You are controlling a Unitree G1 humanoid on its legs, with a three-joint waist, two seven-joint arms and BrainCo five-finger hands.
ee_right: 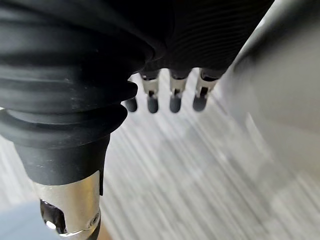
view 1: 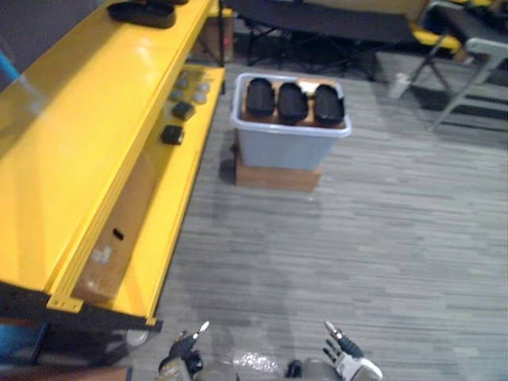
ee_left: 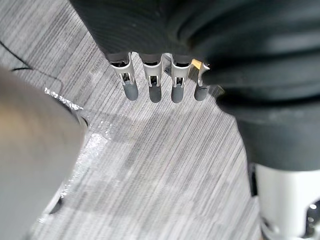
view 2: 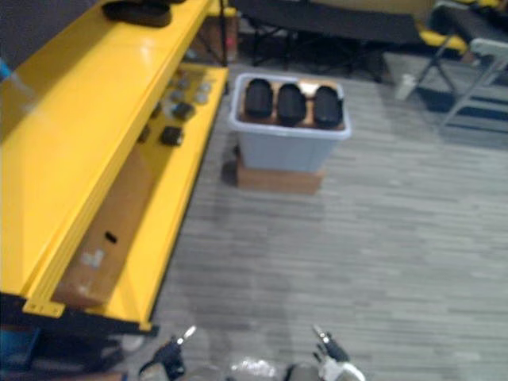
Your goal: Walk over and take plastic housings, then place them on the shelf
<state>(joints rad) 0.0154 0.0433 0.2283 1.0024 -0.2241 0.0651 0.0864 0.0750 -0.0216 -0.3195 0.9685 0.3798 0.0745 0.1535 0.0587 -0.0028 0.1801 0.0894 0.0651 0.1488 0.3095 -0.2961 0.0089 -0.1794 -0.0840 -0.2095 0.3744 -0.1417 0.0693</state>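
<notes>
Three black plastic housings [view 1: 292, 101] stand side by side in a grey bin [view 1: 287, 145] on a low wooden block, out on the floor ahead. To the left runs the yellow shelf [view 1: 87, 135], with two black housings [view 1: 143, 12] lying on its top at the far end. My left hand [view 1: 184, 346] and right hand [view 1: 343, 349] hang low at the near edge of the view, far from the bin. Both have straight, relaxed fingers [ee_left: 152, 85] over bare floor and hold nothing, as the right wrist view's fingers [ee_right: 172, 92] also show.
Small dark and grey parts [view 1: 182, 110] lie on the yellow shelf's lower level, and a brown board [view 1: 119, 238] sits in its near part. Dark folding furniture [view 1: 317, 24] and a chair [view 1: 468, 55] stand behind the bin. Grey plank floor [view 1: 357, 254] stretches between me and the bin.
</notes>
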